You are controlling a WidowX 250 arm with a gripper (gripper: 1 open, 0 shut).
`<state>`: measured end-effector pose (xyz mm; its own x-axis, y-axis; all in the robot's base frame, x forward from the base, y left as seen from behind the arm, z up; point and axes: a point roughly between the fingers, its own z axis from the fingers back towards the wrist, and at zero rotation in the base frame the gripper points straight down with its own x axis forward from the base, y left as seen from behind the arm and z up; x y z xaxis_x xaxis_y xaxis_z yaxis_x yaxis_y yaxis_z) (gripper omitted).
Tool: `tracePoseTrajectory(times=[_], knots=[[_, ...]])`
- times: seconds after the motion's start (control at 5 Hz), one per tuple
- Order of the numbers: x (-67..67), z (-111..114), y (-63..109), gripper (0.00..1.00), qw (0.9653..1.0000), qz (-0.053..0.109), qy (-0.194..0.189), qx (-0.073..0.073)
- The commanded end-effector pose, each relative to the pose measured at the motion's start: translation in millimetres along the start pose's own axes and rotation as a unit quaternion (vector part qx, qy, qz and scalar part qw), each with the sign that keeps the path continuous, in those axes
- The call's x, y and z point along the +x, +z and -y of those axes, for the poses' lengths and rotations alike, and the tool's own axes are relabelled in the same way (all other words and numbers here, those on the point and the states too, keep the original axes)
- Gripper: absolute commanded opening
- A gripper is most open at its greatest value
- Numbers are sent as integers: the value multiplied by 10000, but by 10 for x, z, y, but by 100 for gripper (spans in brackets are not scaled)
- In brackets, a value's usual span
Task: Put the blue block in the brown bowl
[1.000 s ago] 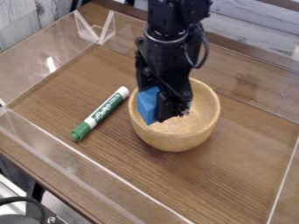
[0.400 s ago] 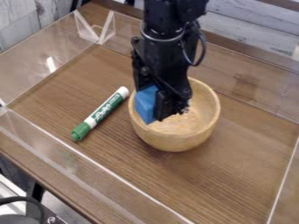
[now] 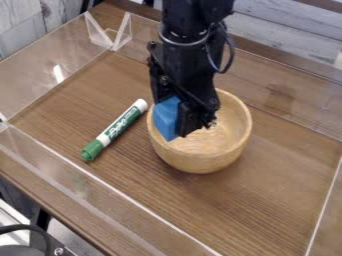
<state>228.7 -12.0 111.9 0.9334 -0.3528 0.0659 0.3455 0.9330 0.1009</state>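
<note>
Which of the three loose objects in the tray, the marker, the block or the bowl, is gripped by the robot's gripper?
The small light-blue block: the black gripper is shut on it over the round light-brown wooden bowl. The green-and-white marker lies untouched.

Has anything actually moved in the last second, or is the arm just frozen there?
Nothing visibly changed. The gripper stays shut on the blue block, held over the near-left part of the brown bowl, not yet released. The green-and-white marker lies where it was.
</note>
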Motion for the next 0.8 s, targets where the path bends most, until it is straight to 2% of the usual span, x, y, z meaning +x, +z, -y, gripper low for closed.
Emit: tracePoseTrajectory(times=[0.0, 0.6], knots=[[36, -49, 116, 0, 9994, 282, 198, 63], [41, -50, 124, 0, 9985, 337, 423, 46]])
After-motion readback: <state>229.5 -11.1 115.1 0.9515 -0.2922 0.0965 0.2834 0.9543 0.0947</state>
